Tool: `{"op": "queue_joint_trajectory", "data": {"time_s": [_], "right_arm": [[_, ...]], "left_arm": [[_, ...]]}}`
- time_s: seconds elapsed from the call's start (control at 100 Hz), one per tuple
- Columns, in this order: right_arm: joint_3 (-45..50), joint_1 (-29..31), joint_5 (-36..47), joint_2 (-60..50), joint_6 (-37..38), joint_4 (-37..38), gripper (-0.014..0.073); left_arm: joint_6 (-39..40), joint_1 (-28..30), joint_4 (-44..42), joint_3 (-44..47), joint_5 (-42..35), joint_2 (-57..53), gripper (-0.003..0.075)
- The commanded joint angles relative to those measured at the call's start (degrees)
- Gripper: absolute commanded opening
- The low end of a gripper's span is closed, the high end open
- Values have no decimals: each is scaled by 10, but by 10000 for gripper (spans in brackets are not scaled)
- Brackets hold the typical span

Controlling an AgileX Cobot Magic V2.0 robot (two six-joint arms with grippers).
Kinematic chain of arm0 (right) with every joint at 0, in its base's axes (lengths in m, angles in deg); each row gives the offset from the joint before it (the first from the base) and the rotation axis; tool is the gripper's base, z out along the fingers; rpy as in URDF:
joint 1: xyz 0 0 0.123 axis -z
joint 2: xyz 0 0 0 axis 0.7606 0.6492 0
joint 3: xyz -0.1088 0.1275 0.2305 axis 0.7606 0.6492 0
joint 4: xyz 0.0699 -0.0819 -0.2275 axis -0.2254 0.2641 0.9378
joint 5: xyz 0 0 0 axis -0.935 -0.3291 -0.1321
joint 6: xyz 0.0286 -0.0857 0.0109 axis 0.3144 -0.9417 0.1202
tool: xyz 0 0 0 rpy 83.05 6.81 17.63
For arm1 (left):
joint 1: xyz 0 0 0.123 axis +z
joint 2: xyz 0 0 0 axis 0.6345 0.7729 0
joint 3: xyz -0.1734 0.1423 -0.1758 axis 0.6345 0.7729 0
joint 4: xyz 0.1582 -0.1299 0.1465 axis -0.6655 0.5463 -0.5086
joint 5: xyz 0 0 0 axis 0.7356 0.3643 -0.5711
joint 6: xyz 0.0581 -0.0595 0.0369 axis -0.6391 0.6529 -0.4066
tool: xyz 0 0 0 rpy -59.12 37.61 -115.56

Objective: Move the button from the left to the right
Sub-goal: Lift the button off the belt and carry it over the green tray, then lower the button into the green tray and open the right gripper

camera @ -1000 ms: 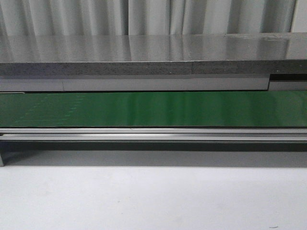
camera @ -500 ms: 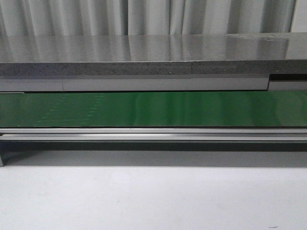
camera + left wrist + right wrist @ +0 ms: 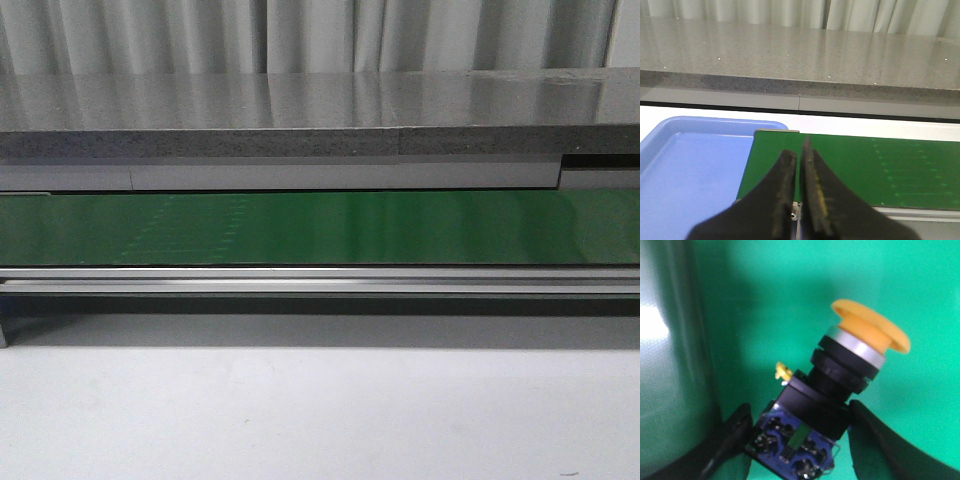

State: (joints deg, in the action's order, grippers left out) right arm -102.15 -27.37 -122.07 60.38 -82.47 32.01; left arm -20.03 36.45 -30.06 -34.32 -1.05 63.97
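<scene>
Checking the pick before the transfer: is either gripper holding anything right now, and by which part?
The right gripper holds the button by its black boxy body, orange-yellow cap clear of the fingers. The left gripper is closed on nothing.

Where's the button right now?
Only the right wrist view shows it: the button lies tilted on the green belt, its black body between the right gripper fingers. The front view doesn't show it.

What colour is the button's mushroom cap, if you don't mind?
Orange-yellow; the button cap shows best in the right wrist view.
</scene>
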Motion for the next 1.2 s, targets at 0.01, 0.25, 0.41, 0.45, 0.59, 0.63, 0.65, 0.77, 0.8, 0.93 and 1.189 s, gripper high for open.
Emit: {"op": "queue_joint_trajectory", "data": {"time_s": [0.01, 0.25, 0.41, 0.45, 0.59, 0.63, 0.65, 0.77, 0.8, 0.93, 1.189], "right_arm": [[-17, 0, 10, -25, -4, -1, 377], [-17, 0, 14, -25, 0, -1, 497], [-19, 0, 14, -32, 18, -1, 496], [-19, 0, 19, -38, 24, -1, 496], [-19, -3, 47, -79, 26, -23, 496], [-19, -5, 58, -92, 26, -39, 496], [-19, -7, 63, -100, 26, -47, 496], [-15, -26, 94, -152, 26, -64, 496], [-13, -33, 102, -167, 26, -65, 496], [15, -73, 136, -229, 26, -70, 496], [147, -152, 244, -375, 26, -92, 496]], "left_arm": [[-1, -6, 7, -15, -50, 5, 5], [-1, -6, 7, -15, -50, 5, 5], [-1, -6, 7, -15, -50, 5, 5], [-1, -6, 7, -15, -50, 5, 5], [-1, -6, 7, -15, -50, 5, 5], [-1, -6, 7, -15, -50, 5, 5], [-1, -6, 7, -15, -50, 5, 5], [-1, -6, 7, -15, -50, 5, 5], [-1, -6, 7, -15, -50, 5, 5], [-1, -6, 7, -15, -50, 5, 5], [-1, -6, 7, -15, -50, 5, 5]]}}
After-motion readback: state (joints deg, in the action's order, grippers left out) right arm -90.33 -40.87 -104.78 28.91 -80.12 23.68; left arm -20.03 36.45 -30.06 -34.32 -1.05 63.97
